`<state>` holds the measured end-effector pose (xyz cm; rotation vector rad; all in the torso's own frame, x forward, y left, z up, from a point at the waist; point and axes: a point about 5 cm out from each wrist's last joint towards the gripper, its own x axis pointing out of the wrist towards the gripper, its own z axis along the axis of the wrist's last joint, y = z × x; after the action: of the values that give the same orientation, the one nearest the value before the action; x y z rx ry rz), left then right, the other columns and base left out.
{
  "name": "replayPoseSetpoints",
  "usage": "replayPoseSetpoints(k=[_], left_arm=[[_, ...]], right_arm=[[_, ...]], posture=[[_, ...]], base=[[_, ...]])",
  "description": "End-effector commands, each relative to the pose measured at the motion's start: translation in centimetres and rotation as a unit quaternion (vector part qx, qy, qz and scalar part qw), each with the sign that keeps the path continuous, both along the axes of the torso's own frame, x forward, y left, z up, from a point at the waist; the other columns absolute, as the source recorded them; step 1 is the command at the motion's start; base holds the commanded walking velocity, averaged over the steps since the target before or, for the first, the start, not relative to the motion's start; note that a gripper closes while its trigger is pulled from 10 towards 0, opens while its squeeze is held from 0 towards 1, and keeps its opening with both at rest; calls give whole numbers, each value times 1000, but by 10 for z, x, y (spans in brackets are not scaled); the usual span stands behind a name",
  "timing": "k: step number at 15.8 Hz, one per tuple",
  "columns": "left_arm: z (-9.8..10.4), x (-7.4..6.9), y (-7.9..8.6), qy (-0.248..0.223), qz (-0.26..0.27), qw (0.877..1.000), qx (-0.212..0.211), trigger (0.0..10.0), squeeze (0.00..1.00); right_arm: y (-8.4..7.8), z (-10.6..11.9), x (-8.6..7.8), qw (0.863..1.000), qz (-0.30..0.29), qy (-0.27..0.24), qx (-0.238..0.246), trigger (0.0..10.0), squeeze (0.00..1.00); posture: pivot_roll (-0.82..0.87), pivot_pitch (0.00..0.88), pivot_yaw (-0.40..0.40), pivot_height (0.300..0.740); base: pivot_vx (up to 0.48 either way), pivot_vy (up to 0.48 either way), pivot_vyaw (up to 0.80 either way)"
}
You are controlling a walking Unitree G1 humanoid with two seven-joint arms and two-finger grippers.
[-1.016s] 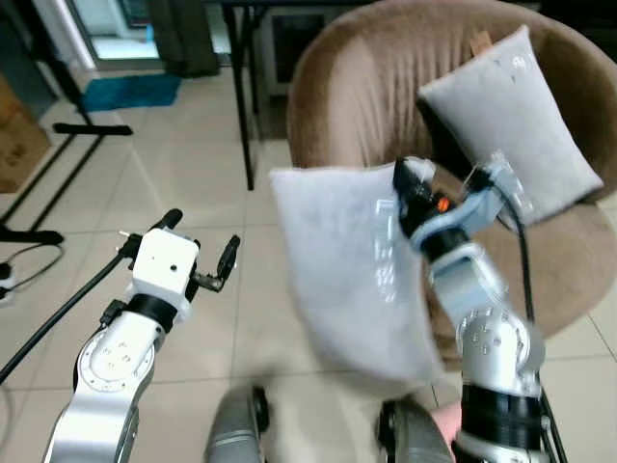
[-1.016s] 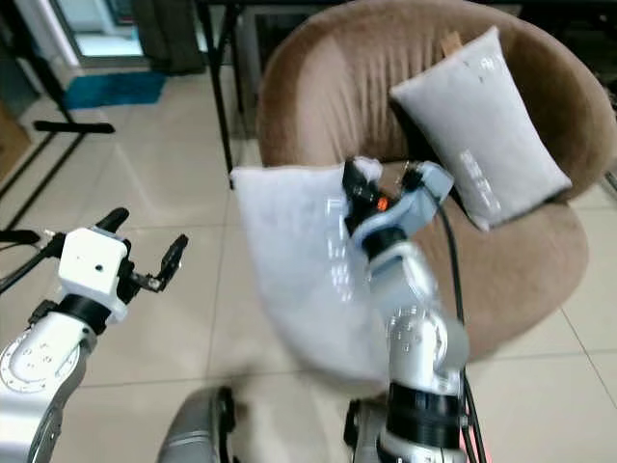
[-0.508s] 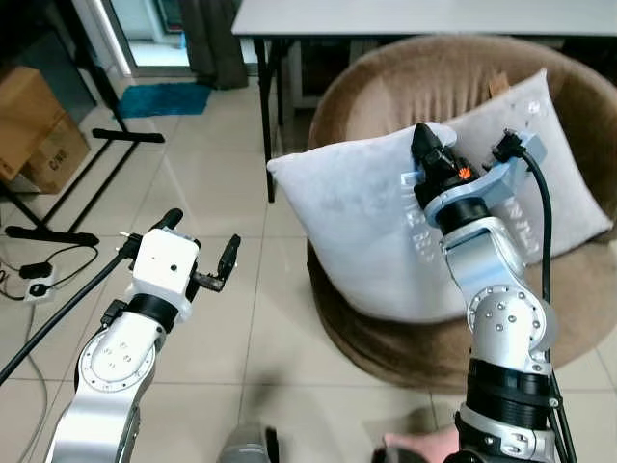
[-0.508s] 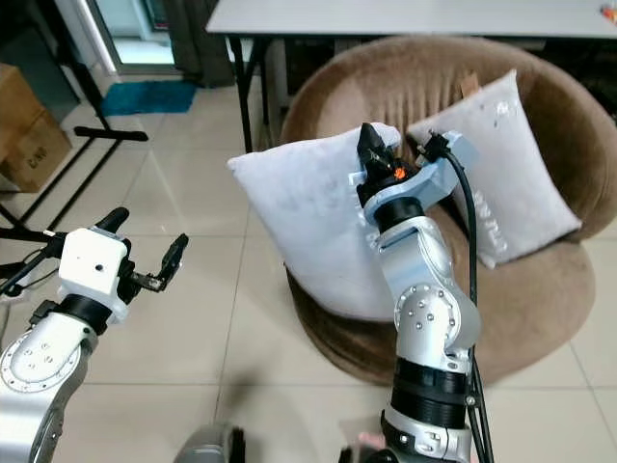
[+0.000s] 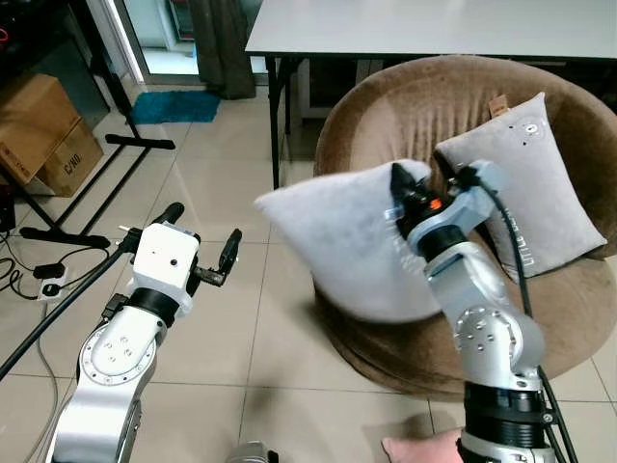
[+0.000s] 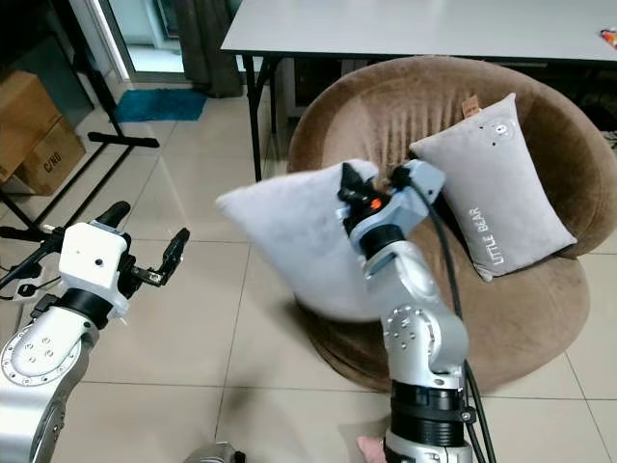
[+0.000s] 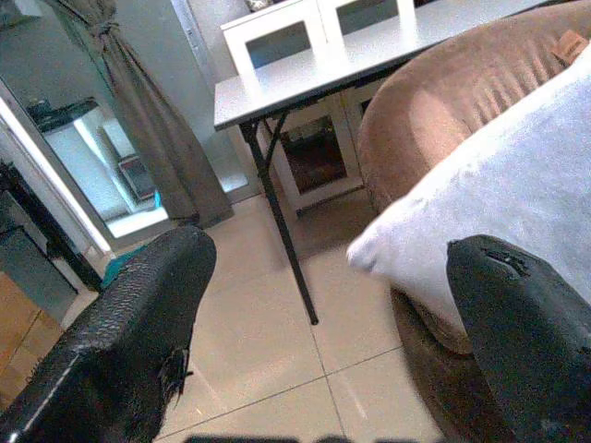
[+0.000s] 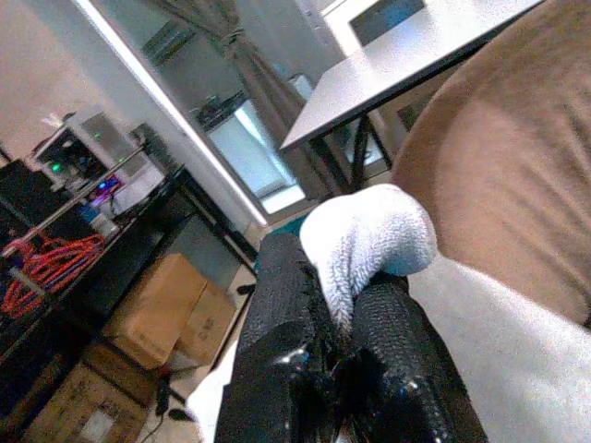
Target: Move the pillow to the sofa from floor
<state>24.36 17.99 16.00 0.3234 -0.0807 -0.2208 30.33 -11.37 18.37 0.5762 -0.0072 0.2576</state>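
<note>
"LITTLE BEAR" on grey cushion [image 6: 492, 198], "C/NO" on cardboard box [image 5: 43, 130]

Lighting: even indoor light is filling the room, with daylight coming in through the glass door [image 5: 164, 24] at the far left and whitening it in both wrist views. Glare: pale reflections are lying on the floor tiles [image 5: 207, 193]. Shadows: soft shade is gathering under the table [image 6: 415, 24]. Blur: the pillow [image 5: 337, 246] is smearing along its edges; the near fingers [image 7: 138, 332] are showing out of focus.

Two pillows [image 5: 337, 246] [image 5: 525, 183], one sofa [image 5: 386, 106], one table [image 5: 424, 24], two cardboard boxes [image 5: 34, 111] [image 5: 72, 159].
</note>
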Motion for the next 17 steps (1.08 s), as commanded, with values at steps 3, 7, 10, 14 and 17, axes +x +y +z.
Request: replayPoseSetpoints(k=[3,7,10,14,17], left_arm=[[3,0,4,-4,-1,1000,1,10000,0],[3,-2,5,-3,-3,1000,3,10000,0],[3,-2,6,-3,-4,1000,4,10000,0],[3,-3,6,-3,-6,1000,5,10000,0],[3,-3,6,-2,-7,1000,7,10000,0]], right_arm=[[9,6,0,1000,20,-24,-4,10000,0],[13,4,1,999,27,-27,-11,10000,0],[14,4,1,999,27,-33,-13,10000,0],[16,4,1,999,30,-36,-14,10000,0],[18,3,2,999,32,-37,-15,10000,0]], posture=[[38,0,40,740],[42,0,40,740],[44,0,40,740],[49,0,36,740],[51,0,35,740]], base=[[301,0,-260],[316,0,-784],[322,0,0],[322,0,0],[322,0,0]])
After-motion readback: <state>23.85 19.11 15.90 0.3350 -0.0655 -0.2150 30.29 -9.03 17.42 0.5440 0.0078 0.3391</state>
